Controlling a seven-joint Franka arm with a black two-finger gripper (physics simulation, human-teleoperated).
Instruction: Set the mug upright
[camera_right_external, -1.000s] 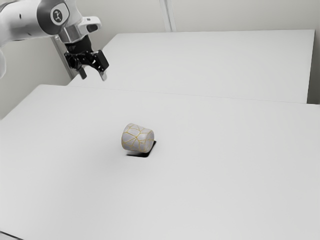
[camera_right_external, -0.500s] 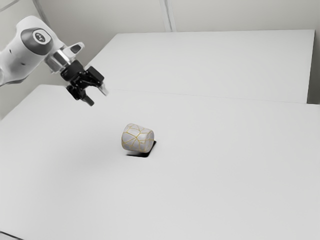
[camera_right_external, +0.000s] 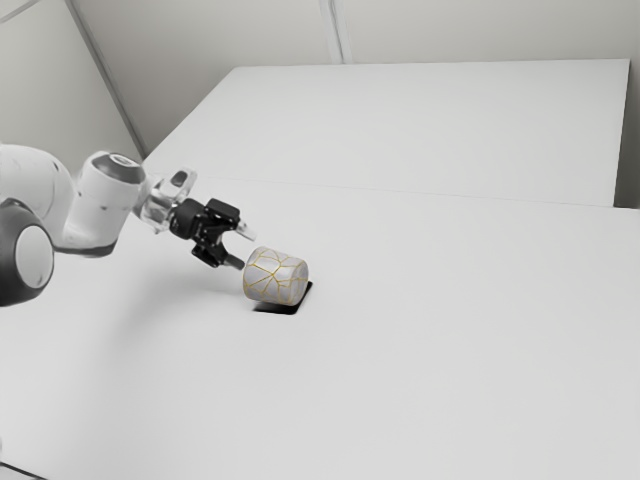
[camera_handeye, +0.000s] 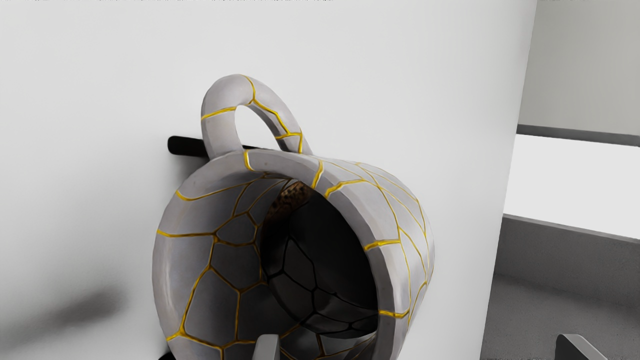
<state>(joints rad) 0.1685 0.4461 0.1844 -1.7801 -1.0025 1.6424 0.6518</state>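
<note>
While the mug (camera_right_external: 275, 278) lies unmoved, the hand (camera_right_external: 247, 250) has neared it, fingers (camera_handeye: 268, 348) apart

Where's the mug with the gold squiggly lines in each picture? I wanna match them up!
Exterior view: the mug lies on its side on the white table, near the middle, a bit toward the exterior view's left.
Wrist view: the mug is close up, its open end facing the camera.
Shared landmark: the tool, with its fingertips near the mug in both.
</note>
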